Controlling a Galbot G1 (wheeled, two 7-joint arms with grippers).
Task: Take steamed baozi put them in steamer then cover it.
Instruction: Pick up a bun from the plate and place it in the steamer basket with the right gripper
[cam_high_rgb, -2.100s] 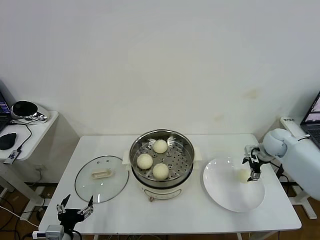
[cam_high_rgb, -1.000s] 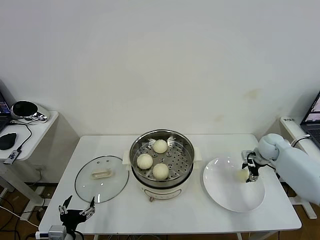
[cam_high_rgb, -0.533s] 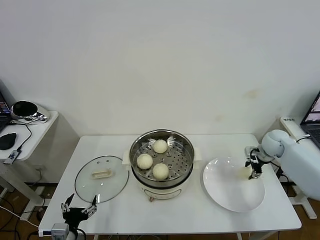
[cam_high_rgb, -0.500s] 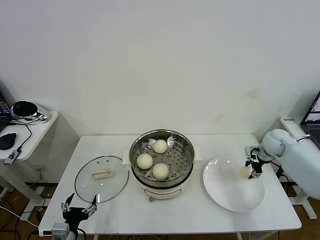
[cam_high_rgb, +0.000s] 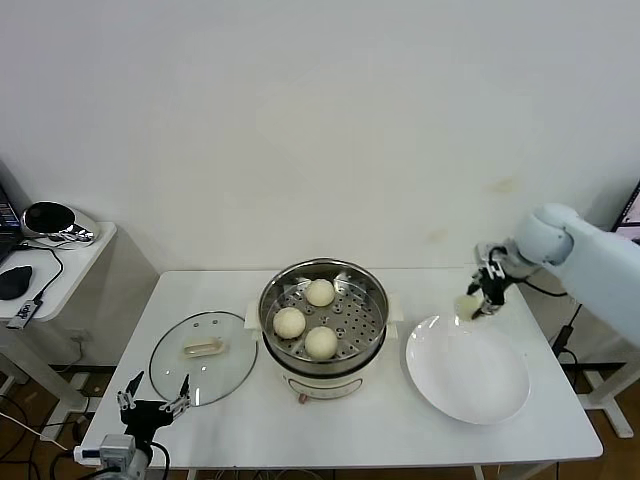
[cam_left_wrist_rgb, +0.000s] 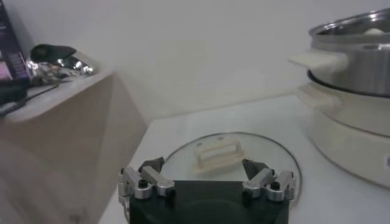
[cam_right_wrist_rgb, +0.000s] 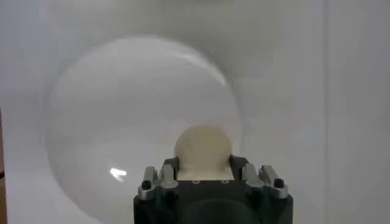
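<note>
The right gripper (cam_high_rgb: 480, 296) holds the last baozi (cam_high_rgb: 466, 304) between closed jaws, above the plate's (cam_high_rgb: 467, 385) far edge, high enough to clear the steamer (cam_high_rgb: 323, 310) rim. Three baozi sit inside. The left gripper (cam_high_rgb: 152, 401) waits wide open near the lid (cam_high_rgb: 203, 356).

Polished steel, clear glass, matt dough

The steamer (cam_high_rgb: 323, 318) is shiny perforated metal on a smooth cream plastic base; its lid (cam_high_rgb: 203, 355) is clear glass; the baozi (cam_high_rgb: 321, 342) look smooth and matt; the plate (cam_high_rgb: 467, 371) is glossy white.
</note>
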